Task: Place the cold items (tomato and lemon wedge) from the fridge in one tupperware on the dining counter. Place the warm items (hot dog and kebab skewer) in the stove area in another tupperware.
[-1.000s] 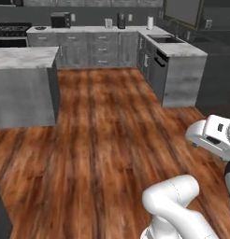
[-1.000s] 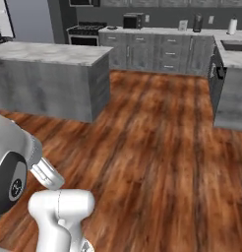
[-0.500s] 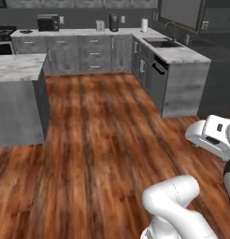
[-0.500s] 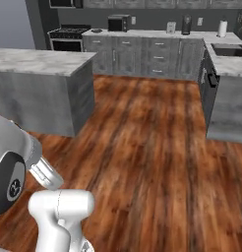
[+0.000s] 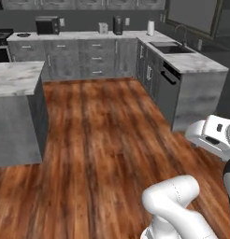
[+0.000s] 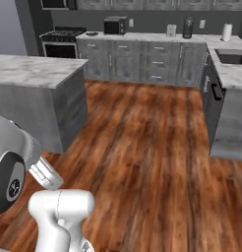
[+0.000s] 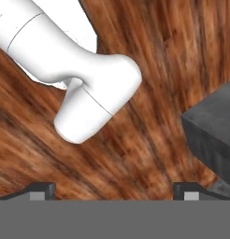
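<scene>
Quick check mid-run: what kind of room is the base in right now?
A home kitchen, rendered: a black range at the left end of the grey cabinets, a microwave on the back counter, and a sink in the marble side counter.

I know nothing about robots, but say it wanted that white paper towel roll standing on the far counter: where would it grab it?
Probably around the middle of the paper towel roll, coming in level from the front. It stands upright on the back counter as a narrow round column with the wall behind it, so its two opposite sides look like the surest hold.
</scene>
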You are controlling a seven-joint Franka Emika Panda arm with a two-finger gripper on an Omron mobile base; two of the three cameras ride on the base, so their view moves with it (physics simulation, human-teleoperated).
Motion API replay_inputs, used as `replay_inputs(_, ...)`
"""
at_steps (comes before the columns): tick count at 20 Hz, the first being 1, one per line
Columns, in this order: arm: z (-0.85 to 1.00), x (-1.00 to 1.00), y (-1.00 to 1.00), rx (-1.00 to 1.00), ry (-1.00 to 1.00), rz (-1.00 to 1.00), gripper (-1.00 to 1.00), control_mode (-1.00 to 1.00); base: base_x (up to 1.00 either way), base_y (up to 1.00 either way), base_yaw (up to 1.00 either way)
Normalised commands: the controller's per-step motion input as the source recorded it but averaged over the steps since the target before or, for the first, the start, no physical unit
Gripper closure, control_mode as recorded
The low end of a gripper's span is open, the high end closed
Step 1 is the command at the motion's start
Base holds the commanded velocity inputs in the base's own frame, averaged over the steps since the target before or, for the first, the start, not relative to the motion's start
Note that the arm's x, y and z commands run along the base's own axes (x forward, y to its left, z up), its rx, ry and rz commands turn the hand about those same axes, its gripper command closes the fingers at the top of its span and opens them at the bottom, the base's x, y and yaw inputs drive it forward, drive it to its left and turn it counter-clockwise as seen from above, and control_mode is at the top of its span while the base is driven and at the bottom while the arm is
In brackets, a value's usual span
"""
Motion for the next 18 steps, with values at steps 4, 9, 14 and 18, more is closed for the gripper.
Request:
replay_inputs(4,0.0,0.0,0.0,0.0,0.0,0.0,-1.0,1.0,1.0,-0.26,0.08)
replay_inputs(9,0.0,0.0,0.0,0.0,0.0,0.0,-1.0,1.0,1.0,-0.29,0.08)
replay_inputs(14,0.0,0.0,0.0,0.0,0.0,0.0,-1.0,1.0,1.0,-0.33,0.09)
replay_inputs(18,0.0,0.0,0.0,0.0,0.0,0.0,-1.0,1.0,1.0,-0.4,0.08)
